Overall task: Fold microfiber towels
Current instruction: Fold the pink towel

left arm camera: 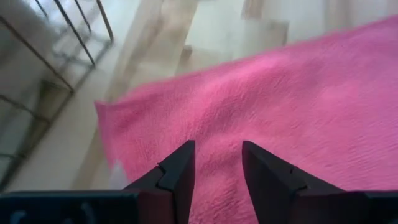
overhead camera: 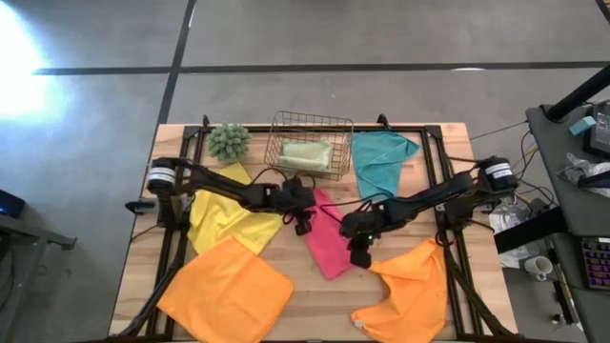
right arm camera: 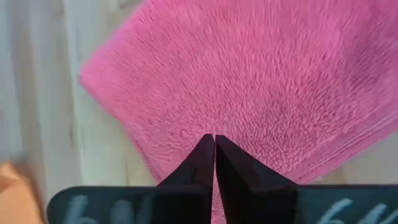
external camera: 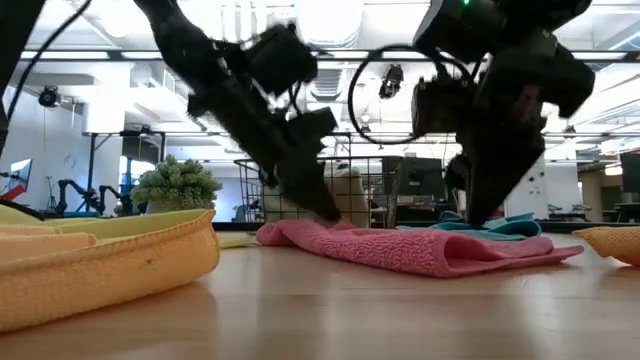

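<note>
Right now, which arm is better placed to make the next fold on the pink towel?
Probably the left. The left gripper is open over the pink towel near its far corner, ready to pinch. The right gripper is shut, tips pressed on the towel, better suited to pinning it.

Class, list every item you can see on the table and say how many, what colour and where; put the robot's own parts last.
pink towel: 1, pink, folded, table centre, under both tools
orange towels: 2, orange, one at front left, one at front right
yellow towel: 1, yellow, left of centre, under left arm
teal towel: 1, teal, back, right of basket
sage green towel: 1, pale green, folded inside basket
wire basket: 1, metal wire, back centre
plant ball: 1, green, back left of basket
table: 1, light wood
left tool: 1, dark, fingers apart over pink towel
right tool: 1, dark, fingers together at pink towel
</note>
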Robot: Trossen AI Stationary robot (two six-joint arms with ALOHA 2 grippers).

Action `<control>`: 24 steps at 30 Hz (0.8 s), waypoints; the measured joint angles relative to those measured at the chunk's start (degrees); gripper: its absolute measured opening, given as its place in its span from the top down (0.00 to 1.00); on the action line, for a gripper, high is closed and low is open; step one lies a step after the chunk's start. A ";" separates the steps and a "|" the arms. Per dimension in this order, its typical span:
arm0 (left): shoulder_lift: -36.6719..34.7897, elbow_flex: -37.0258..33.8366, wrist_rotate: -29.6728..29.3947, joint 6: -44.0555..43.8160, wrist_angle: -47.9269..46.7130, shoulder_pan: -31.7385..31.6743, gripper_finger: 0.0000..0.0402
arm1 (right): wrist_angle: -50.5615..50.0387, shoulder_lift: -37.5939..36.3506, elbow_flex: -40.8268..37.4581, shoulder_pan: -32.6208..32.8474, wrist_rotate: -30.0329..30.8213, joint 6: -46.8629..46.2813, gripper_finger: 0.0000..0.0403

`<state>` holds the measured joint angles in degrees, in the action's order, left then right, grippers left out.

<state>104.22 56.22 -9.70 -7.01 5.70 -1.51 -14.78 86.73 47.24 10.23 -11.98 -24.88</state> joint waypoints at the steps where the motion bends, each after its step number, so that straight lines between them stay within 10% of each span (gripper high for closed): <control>1: -1.37 0.04 0.04 -0.04 -1.45 0.11 0.71 | 0.04 -0.60 0.00 -0.08 0.49 0.06 0.98; 24: -0.22 4.69 -0.46 -10.68 1.91 16.20 0.71 | -4.89 -18.72 0.07 -3.64 19.97 -5.83 0.98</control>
<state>104.00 60.91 -10.16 -17.69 7.61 14.69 -19.67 68.01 47.31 6.59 7.99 -30.71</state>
